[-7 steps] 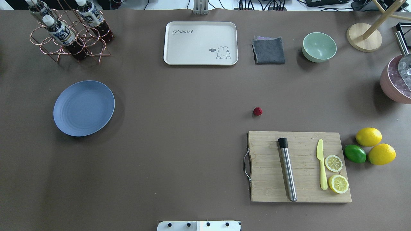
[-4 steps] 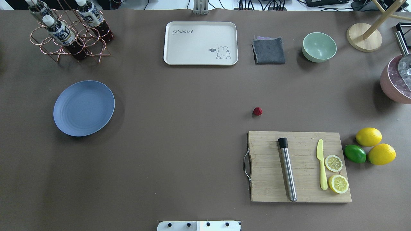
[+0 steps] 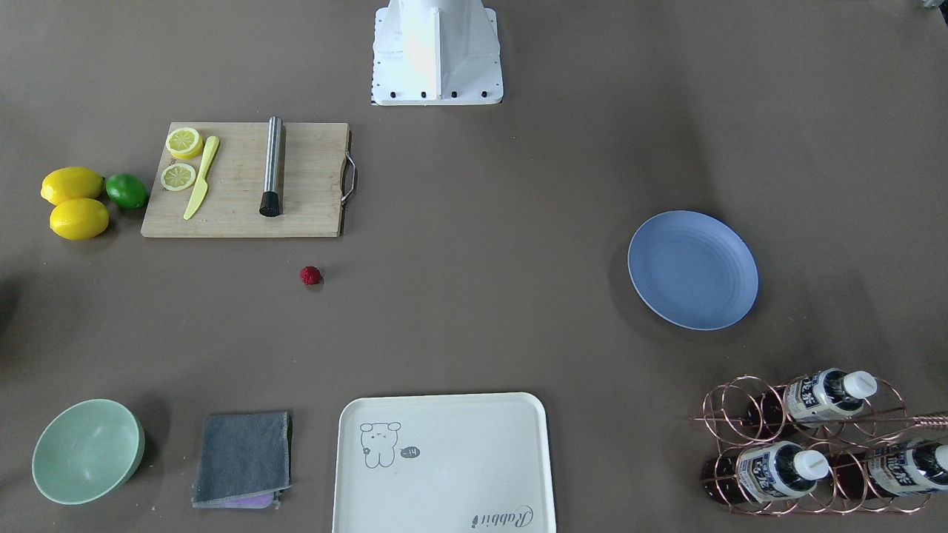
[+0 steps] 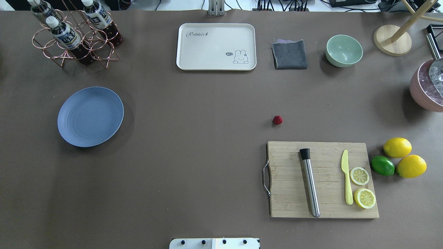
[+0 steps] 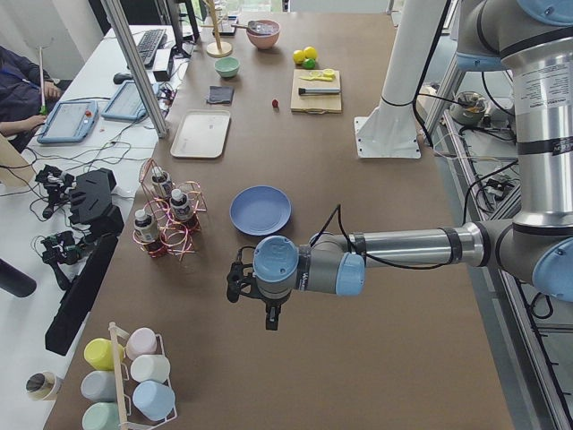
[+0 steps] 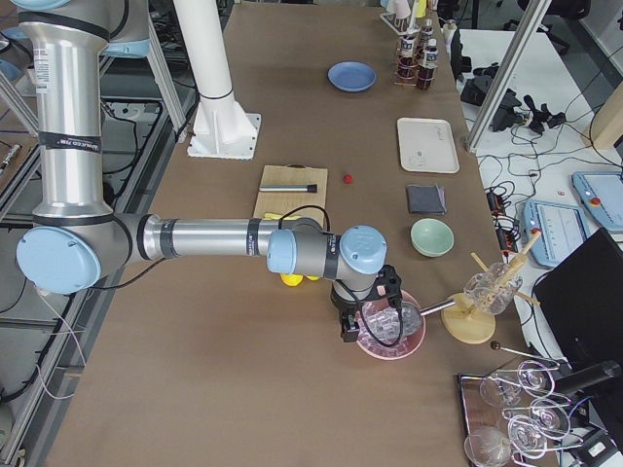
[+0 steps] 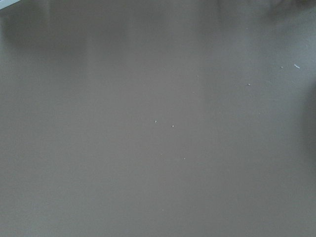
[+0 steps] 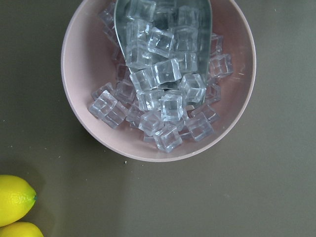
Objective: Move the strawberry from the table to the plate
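Your strawberry lies free on the table, well apart from the plate, because the left gripper and right gripper hang far off, and their fingers are wide open.

Silver-tubed arms with pale blue joint caps, black cables, white bolted base.

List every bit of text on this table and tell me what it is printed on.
"Rabbit": in script at one corner of the cream tray.
Speech bubble beside the rabbit drawing on that tray: it holds marks that are too small to read.
Labels on the three bottles: there is dark print on white, too small and blurred to read.
No other text is legible.
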Available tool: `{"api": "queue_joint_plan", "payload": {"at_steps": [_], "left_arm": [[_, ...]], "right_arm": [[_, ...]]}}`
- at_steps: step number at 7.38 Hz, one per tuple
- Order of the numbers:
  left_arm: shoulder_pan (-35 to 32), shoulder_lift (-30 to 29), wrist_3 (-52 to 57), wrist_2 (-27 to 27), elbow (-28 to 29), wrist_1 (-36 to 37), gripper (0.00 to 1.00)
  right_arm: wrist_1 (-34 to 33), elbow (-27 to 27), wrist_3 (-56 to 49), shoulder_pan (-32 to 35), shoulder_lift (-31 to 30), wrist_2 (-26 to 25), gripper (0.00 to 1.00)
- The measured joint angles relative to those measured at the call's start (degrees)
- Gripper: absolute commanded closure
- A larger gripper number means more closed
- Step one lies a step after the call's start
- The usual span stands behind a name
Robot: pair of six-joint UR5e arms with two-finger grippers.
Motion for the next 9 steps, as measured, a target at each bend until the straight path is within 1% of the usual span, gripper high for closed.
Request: {"api": "queue_joint_plan", "payload": {"at_steps": [2, 5, 7, 9], "left_arm": [[-0.1, 0.3, -0.1, -0.3, -0.2, -0.6, 0.02], [-0.4, 0.0, -0.2, -0.4, 0.8, -6.1, 0.02], [-0.3, -1.7, -0.3, -0.4, 2.7, -7.0, 0.02], [-0.2, -4.7, -0.8, -0.4, 2.6, -8.0, 0.02]], "right_arm": [[0.0, -0.1, 0.0, 0.0, 0.0, 0.1, 0.00], [0.0, -0.2, 0.0, 0.0, -0.3, 0.6, 0.00], [0.0, -0.2, 0.0, 0.0, -0.2, 0.7, 0.00], [0.0, 0.8, 0.1, 0.0, 0.3, 0.7, 0.00]]}}
